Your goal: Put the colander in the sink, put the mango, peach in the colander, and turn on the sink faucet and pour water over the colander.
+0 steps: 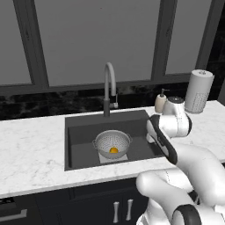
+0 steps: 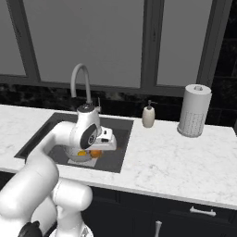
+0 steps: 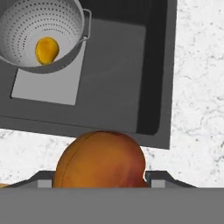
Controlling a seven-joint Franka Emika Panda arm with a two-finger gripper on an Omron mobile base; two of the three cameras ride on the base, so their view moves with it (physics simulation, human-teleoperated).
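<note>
Presently pinching the peach (image 3: 100, 162) between the two fingers (image 3: 158, 178) of the gripper (image 3: 101, 180), one tip pressing on each flank of the fruit and neither tip spread free of it. Hovering with the fruit over the pale marble counter (image 3: 197, 87), just short of the near rim of the sink (image 3: 113, 65).

Judging by the layout, working through the second-fruit step: colander (image 3: 26, 26) sitting in the basin on the pale square patch (image 3: 48, 85), well ahead of the fingertips and off to one side, with the mango (image 3: 46, 50) lying on its floor. Peach not yet in the bowl; tap not yet running, no blue stream showing.

Calling next, probably, for travelling forward past the sink rim and sideways until the fingers are hanging above the colander's open mouth, then lowering and parting the tips. Aiming beside the mango rather than onto it looks advisable, to avoid a bounce out of the bowl.

Standing beyond the colander, farther still from the fingers: sink faucet (image 1: 110, 83), its arched spout reaching over the basin and likely the one obstacle to a high approach. Standing well clear to the side: soap dispenser (image 1: 161, 102) and paper towel roll (image 1: 198, 91).
</note>
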